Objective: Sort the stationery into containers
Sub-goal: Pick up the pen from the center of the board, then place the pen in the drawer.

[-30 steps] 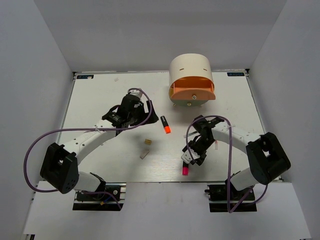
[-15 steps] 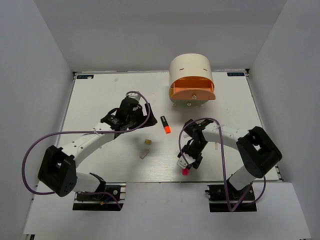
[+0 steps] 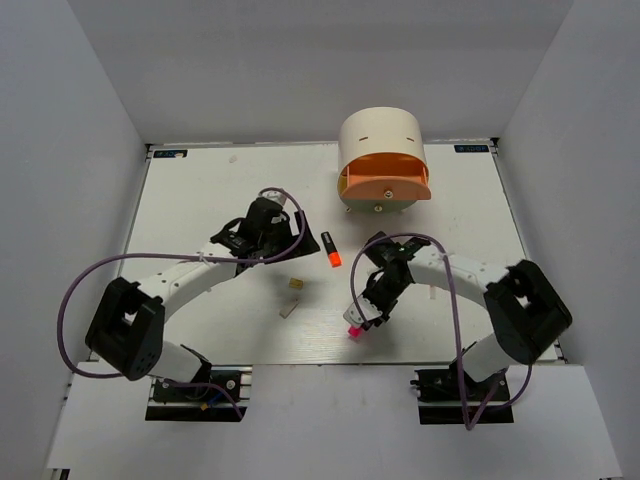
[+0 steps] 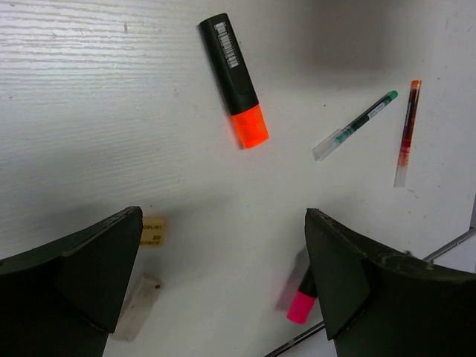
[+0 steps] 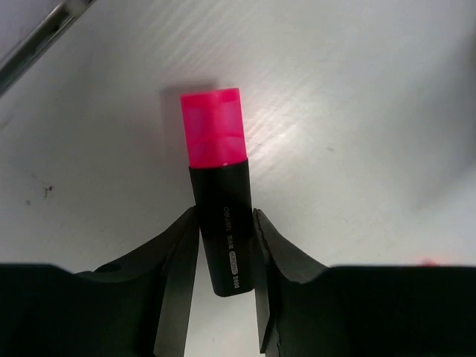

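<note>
The pink highlighter [image 5: 217, 186] is being held by the right tool [image 5: 225, 216], whose two fingers are pressing on the black barrel from either side, with the pink cap sticking out beyond them. From overhead it is sitting low over the near part of the worktop [image 3: 200, 200], well apart from the desk unit [image 3: 383, 135] at the far edge. Whether it is already clear of the surface I cannot tell, though the shadow beside the cap is suggesting a slight lift.

The left tool [image 4: 223, 219] is hanging over the middle of the worktop with its fingers spread wide and nothing between them. Beneath it the orange highlighter [image 4: 234, 78] is lying on its own. The green pen [image 4: 355, 125] and red pen [image 4: 407, 134] are lying near each other, nearer the right arm, and two beige erasers [image 4: 152, 232] are resting close together.

To my eye the pick-up of one item is what is going on, so the sorting is only beginning: every other piece is lying out on the worktop. The next move is calling for a lift and a carry to the far side, toward the orange drawer [image 3: 385, 180], which is looking pulled out. The tool will need to come in above the drawer's rim before letting go, since the barrel is liable to roll if dropped short.
</note>
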Robot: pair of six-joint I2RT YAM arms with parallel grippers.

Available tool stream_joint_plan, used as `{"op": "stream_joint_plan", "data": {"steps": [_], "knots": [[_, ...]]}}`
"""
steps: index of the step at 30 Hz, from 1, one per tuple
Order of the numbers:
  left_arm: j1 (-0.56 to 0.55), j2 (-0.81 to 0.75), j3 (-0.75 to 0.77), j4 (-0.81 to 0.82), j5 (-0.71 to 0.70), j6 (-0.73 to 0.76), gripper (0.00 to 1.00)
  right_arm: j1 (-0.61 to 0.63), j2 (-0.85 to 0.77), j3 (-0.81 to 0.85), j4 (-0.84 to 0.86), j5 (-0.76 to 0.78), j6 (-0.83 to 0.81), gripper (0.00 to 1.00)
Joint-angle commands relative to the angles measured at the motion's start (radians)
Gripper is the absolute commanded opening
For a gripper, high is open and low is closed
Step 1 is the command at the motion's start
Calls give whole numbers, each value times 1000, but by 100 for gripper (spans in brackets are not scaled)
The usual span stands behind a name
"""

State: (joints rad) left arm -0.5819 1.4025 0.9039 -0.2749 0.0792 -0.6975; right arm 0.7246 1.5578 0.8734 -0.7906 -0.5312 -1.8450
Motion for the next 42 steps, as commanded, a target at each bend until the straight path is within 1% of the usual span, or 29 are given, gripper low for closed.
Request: {"op": "stream_joint_plan", "data": {"steps": [1,3,4,5,6,7,8,10,11,12,13,14,16,17,18,19,21,24,33,36,39,42], "knots": [[2,45,33,36,45,-14,100,-17,-145,-5,101,-61,276,9],[2,107,79,36,56,-14,100,-28,-218,-17,155,-79,386,8],[2,133,99,36,56,-14,100,-46,-241,-25,239,-84,523,6],[2,159,142,22,56,-14,100,-50,-321,-33,267,-82,564,4],[2,185,165,11,66,-14,100,-54,-350,-42,328,-82,643,4],[-9,238,188,-1,67,-14,100,-71,-375,-69,382,-81,679,3],[-9,265,232,-12,67,-14,100,-73,-457,-79,407,-73,735,3],[-9,311,269,-46,67,-14,100,-86,-522,-103,522,-29,841,3],[-9,346,292,-46,76,-14,100,-86,-556,-106,575,-12,944,3],[-9,357,293,-55,76,-23,100,-90,-568,-99,593,37,973,3],[-9,366,293,-55,76,-23,100,-100,-587,-94,608,52,995,3],[-9,375,293,-44,76,-37,100,-102,-603,-79,666,68,1053,2],[-9,375,293,-29,76,-48,100,-117,-624,-70,708,129,1086,2],[-9,386,293,-18,76,-48,100,-119,-631,-50,770,146,1110,0],[-9,386,302,-18,76,-57,100,-123,-622,-37,778,202,1127,0],[-9,398,302,-18,76,-57,100,-135,-616,-24,818,217,1139,0],[-18,414,328,-18,76,-66,100,-148,-578,28,846,281,1133,0],[-18,438,348,-18,76,-77,100,-177,-527,79,896,327,1121,2],[-18,449,357,-9,76,-95,100,-281,-381,265,892,310,1119,2],[-18,449,357,0,76,-96,100,-315,-348,300,890,280,1110,2],[-27,458,357,0,76,-96,100,-343,-309,332,874,229,1101,5],[-27,458,357,0,76,-96,100,-370,-271,364,815,166,1098,8]]}}
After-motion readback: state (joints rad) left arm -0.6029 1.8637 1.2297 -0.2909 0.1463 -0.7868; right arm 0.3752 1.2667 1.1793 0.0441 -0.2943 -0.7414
